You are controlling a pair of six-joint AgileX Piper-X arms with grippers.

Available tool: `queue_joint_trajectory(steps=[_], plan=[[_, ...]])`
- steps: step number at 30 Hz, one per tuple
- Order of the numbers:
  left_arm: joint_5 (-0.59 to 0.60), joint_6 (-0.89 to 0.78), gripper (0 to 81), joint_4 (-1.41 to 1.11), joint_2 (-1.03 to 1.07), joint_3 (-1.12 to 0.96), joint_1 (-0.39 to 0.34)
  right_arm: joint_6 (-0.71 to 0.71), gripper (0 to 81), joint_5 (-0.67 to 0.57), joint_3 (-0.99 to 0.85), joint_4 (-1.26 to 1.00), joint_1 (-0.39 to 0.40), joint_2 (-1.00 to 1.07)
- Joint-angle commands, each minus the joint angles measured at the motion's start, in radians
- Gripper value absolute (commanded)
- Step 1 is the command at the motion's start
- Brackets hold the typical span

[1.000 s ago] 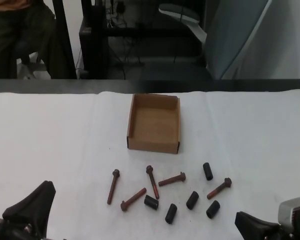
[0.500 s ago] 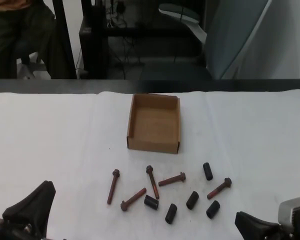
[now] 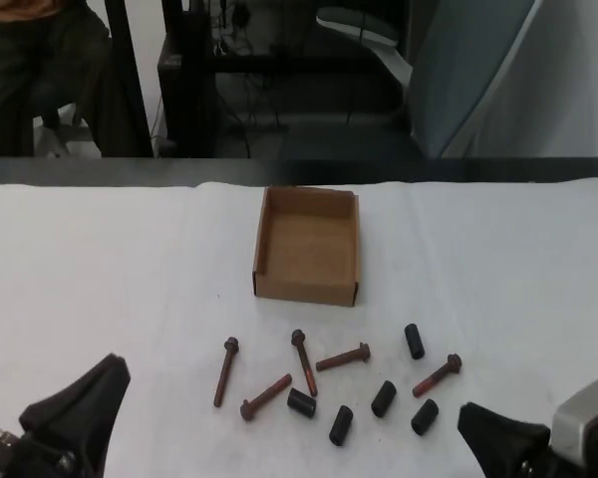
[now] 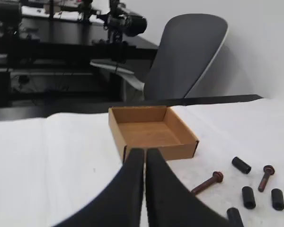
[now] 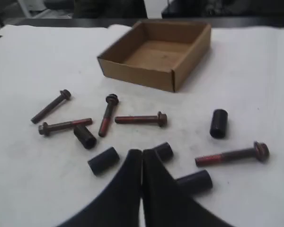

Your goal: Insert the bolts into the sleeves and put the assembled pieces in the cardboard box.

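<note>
Toward the far middle of the white-covered worktop: cardboard box, open-topped, holding nothing. Stands well apart from both arms.

Between box and arms, loose on the cloth: five reddish bolts, five black sleeves, none joined.
- Leftmost bolt: off by itself, on the left of the scatter.
- Second bolt: slanted, one end just beside the left sleeve.
- Third bolt and fourth bolt: close together, nearest the box front.
- Fifth bolt: on the right, between the far sleeve and the right sleeve.
- Near sleeve and middle sleeve: side by side, apart.

At the near left corner: left arm. Left jaws pressed together with only a hairline slit, gripping nothing, pointing toward the box front in the left wrist view.

At the near right corner: right arm. Right jaws likewise narrowed to a slit, gripping nothing, tips just short of the sleeves in the right wrist view.
</note>
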Motion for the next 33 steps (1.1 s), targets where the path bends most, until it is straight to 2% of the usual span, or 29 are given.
queue_joint_trajectory(steps=[1, 6, 11, 13, 15, 16, 18, 19, 21, 22, 25, 26, 30, 33], plan=[[0.029, 0.061, 1.8, -0.087, -0.006, -0.01, -0.003, -0.106, 0.6, -0.036, -0.009, -0.07, 0.002, 0.001], [0.014, 0.137, 1.8, -0.191, -0.006, -0.01, -0.003, -0.257, 0.6, -0.034, -0.009, -0.146, 0.002, 0.001], [0.002, 0.111, 1.8, -0.202, -0.006, -0.01, -0.003, -0.266, 0.1, -0.042, -0.009, -0.156, 0.002, 0.001], [0.04, 0.099, 2.0, -0.18, -0.006, -0.01, -0.003, -0.266, 4.9, -0.081, -0.009, -0.15, 0.002, 0.001], [0.07, 0.039, 13.2, -0.163, -0.006, -0.01, -0.003, -0.246, 20.2, -0.118, -0.009, -0.145, 0.002, 0.001], [0.092, 0.013, 21.6, -0.158, -0.006, -0.01, -0.003, -0.228, 31.5, -0.12, -0.009, -0.141, 0.002, 0.001], [0.124, -0.018, 41.3, -0.159, -0.006, -0.01, -0.003, -0.183, 59.8, -0.131, -0.009, -0.108, 0.002, 0.001], [0.147, -0.051, 52.4, -0.156, -0.006, -0.01, -0.003, -0.144, 69.2, -0.133, -0.03, -0.076, 0.002, 0.001], [0.155, -0.078, 64.0, -0.101, -0.006, -0.043, -0.003, -0.116, 70.0, -0.148, -0.11, 0.062, 0.002, 0.001], [0.142, -0.077, 63.1, -0.033, -0.006, -0.088, -0.003, -0.123, 66.9, -0.147, -0.167, 0.156, 0.002, 0.001], [0.055, -0.031, 53.3, 0.194, 0.031, -0.244, -0.003, -0.238, 48.2, -0.126, -0.369, 0.434, 0.002, 0.003], [0.026, -0.029, 52.4, 0.246, 0.054, -0.299, -0.003, -0.276, 46.9, -0.085, -0.446, 0.512, 0.002, 0.009], [0.021, -0.049, 52.5, 0.34, 0.195, -0.49, -0.003, -0.261, 57.5, -0.011, -0.737, 0.745, -0.001, 0.056], [0.017, -0.039, 52.5, 0.481, 0.351, -0.632, -0.003, -0.209, 57.5, 0.045, -0.973, 0.932, -0.001, 0.14]])
